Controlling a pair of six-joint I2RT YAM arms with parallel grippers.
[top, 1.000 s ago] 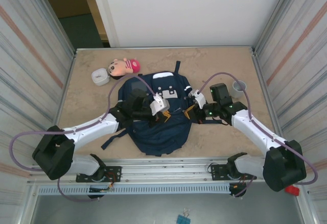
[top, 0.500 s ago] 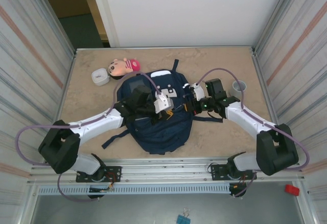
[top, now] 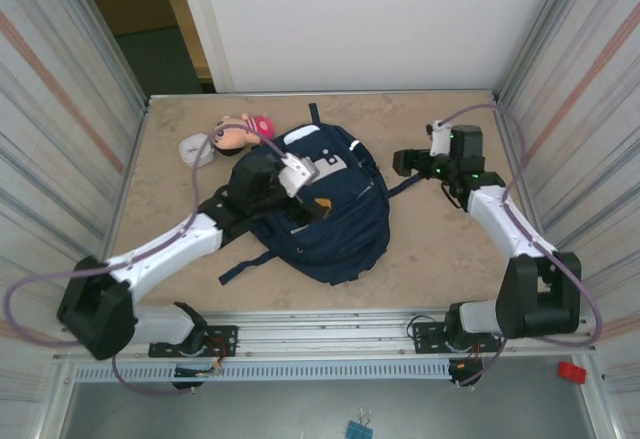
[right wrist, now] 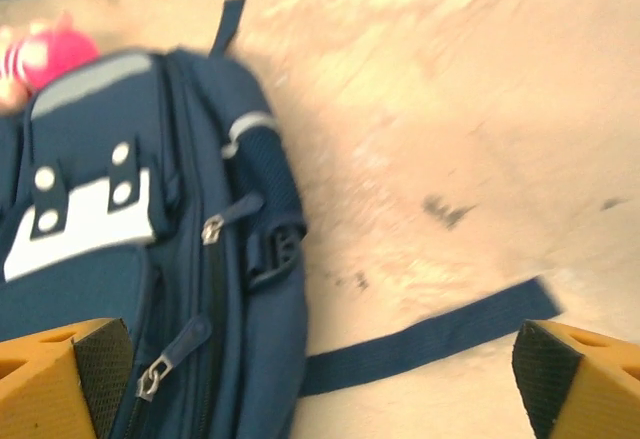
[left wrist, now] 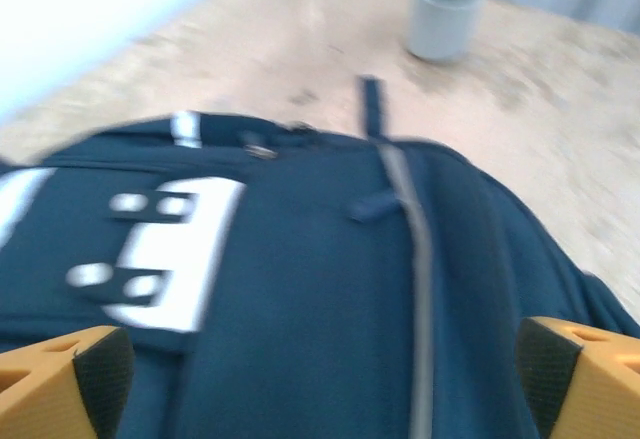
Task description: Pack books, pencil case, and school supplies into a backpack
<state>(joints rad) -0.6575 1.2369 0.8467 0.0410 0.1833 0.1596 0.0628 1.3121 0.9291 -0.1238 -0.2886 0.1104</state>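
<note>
In the middle of the worktop (top: 450, 259) the backpack (top: 330, 229) is seen lying flat with its front face up, slanted so that its top points to the far left; a loose strap (top: 243, 267) trails from its near left corner across the bare surface; the left end effector (left wrist: 322, 384) is held over the middle of the backpack's front, its fingers (left wrist: 60, 384) spread wide apart with nothing clamped between them, and whether they touch the fabric cannot be told; the white patch (left wrist: 170, 254) is found just ahead of it, to its left; the right end effector (right wrist: 320, 374) is held over the bare worktop, well off the backpack's right side, its fingers likewise wide apart and holding nothing; in its wrist view the backpack lies ahead and to the left, and a dark strap (right wrist: 430, 334) runs across the worktop below the gap; farther off, a pink-and-tan doll (top: 243, 129) is seen just beyond the backpack's far left corner, with a white rounded box (top: 195, 149) beside it on the left; a grey cup (left wrist: 443, 19) stands upright beyond the backpack in the left wrist view.
</note>
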